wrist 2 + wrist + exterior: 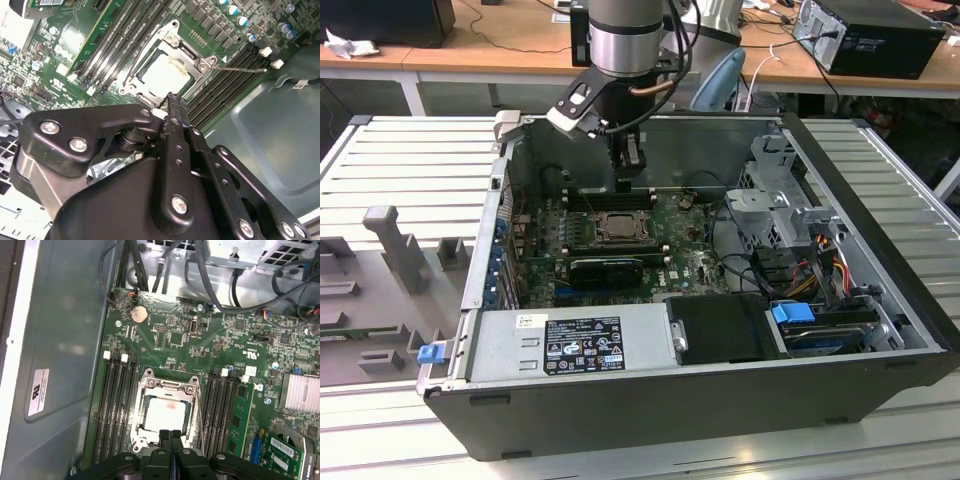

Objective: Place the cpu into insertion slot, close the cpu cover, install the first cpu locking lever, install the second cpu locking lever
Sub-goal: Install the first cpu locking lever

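Looking first at the exterior view, the tool [628,165] hangs inside the open computer case [720,400], just above the insertion slot [610,228] on the green motherboard [690,250]. In the second wrist view the cpu [165,75] lies seated in the slot with the cpu cover [189,51] down around it, while a thin locking lever [245,69] juts away from the socket, to my eye not latched. In the first wrist view the fingers [163,440] are pressed together, holding nothing, near the socket's edge. Placing and covering look done, and the levers seem left to do.

Pale beige cpu [167,412]; green motherboard [176,356]
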You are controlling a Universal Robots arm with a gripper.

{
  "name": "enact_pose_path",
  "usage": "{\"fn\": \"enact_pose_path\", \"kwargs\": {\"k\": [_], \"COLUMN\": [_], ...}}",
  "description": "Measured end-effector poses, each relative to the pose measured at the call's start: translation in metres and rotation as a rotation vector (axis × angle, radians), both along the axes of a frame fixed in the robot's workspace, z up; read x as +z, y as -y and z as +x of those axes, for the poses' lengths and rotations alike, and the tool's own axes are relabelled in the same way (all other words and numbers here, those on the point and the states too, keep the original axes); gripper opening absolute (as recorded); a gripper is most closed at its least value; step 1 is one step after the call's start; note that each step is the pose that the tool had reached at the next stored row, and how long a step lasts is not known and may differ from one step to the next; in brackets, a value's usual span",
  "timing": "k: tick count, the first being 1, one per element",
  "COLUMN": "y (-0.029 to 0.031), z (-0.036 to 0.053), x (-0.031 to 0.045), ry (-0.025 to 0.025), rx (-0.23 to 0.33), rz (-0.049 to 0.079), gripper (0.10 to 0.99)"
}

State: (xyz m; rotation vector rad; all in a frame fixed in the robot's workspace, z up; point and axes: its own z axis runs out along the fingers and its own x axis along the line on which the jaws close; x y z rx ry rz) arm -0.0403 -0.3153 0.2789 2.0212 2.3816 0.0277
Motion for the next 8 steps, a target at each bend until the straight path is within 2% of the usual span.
{"fn": "enact_pose_path", "kwargs": {"k": [8], "y": [0.0], "z": [0.0], "x": [0.0], "ry": [-0.0001], "rx": [0.075], "rz": [0.0], "gripper": [0.106]}}
